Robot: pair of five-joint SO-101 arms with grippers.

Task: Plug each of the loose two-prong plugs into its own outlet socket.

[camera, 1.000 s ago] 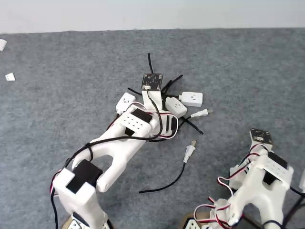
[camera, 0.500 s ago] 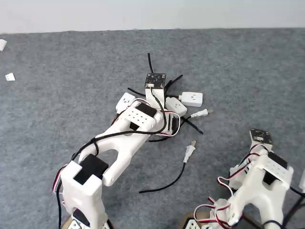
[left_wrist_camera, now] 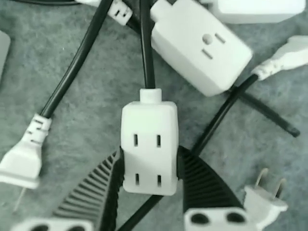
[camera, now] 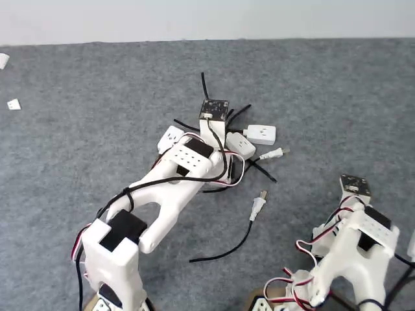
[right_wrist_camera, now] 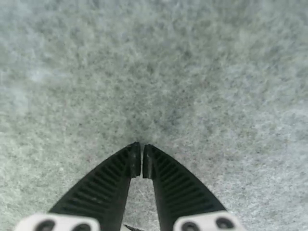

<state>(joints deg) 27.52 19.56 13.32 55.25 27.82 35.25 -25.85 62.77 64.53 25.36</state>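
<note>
Change: Since 1 second ago the left arm has shifted slightly over the tangle of cords, its wrist board edging to the right. Over the last 0.5 second it barely shifts. The right arm and the loose plugs lie where they were.
Left gripper: Clenched on a white outlet block, with 1 ribbed finger pressed to each of its sides. The block lies on the grey carpet under the wrist, and its black cord runs away from the arm.
Sockets: The outlet block shows 2 pairs of slots facing up at the wrist camera. Just beyond it a grounded outlet lies at a tilt, with a second white outlet right behind it.
Loose plugs: 1 2-prong plug rests just beside 1 finger, and another plug lies near the other finger. In the high view a corded plug on a curling black lead lies apart from the pile, between the 2 arms.
Right gripper: Closed tip to tip over bare carpet, well apart from the cords.
</note>
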